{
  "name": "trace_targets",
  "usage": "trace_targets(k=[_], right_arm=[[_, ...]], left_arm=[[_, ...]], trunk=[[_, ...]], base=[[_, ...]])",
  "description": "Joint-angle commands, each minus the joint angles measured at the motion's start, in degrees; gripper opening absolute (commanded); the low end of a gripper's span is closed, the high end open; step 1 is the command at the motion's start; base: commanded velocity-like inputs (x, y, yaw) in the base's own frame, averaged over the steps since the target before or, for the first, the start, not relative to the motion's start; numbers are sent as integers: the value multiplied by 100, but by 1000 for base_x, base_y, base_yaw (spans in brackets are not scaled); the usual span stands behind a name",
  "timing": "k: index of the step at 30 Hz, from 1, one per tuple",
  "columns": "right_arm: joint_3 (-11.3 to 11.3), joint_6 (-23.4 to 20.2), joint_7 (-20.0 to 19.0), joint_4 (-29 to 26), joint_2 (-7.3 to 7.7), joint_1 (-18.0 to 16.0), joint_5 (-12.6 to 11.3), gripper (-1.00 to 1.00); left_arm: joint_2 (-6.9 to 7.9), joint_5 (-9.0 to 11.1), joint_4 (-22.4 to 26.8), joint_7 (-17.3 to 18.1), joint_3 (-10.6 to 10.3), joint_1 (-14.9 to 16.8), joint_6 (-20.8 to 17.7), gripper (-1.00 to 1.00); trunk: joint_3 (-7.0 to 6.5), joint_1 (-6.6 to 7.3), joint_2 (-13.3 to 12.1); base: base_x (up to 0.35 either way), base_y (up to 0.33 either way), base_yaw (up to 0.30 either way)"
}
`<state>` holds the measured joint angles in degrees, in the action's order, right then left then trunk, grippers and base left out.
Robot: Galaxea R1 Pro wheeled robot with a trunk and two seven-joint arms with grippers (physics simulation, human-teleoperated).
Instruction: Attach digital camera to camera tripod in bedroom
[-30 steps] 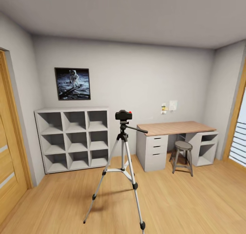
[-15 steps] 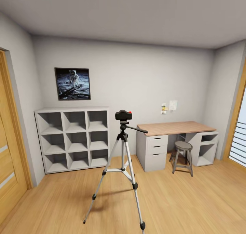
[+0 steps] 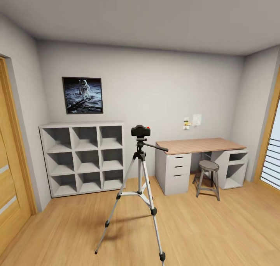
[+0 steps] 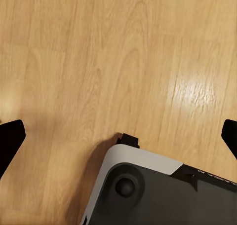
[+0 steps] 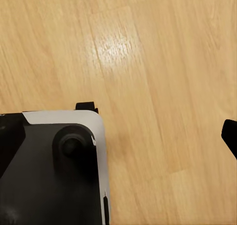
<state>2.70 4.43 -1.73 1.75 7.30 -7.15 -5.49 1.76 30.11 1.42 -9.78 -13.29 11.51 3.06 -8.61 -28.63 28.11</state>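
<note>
Our left gripper [image 4: 118, 136] hangs over the wood floor [image 4: 98, 62] with fingers spread wide, nothing between them; the right gripper [image 5: 118, 136] shows both fingertips [image 5: 230, 133], also spread wide. Ahead, the digital camera [image 3: 140, 130] sits atop the camera tripod [image 3: 139, 188], mid-bedroom, before the white cube shelves [image 3: 83, 157] and desk [image 3: 200, 144].

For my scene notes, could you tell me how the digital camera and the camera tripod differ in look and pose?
The digital camera is small, boxy and black with a red button, while the camera tripod is tall with splayed silver legs. The digital camera sits up on the head; the camera tripod stands on the wood floor. Both have black parts and stand upright mid-room.
</note>
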Motion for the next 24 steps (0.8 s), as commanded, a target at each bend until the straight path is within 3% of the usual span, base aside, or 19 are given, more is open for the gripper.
trace_targets(k=[1,24], right_arm=[[29,34,-16,19,0,-6,-59,100],[29,52,-19,19,-7,-6,-49,100]], left_arm=[[0,48,0,-16,-48,0,11,100],[0,38,-2,-16,-51,0,11,100]], trunk=[[2,-2,3],[49,-2,3]], base=[[0,0,0],[0,0,0]])
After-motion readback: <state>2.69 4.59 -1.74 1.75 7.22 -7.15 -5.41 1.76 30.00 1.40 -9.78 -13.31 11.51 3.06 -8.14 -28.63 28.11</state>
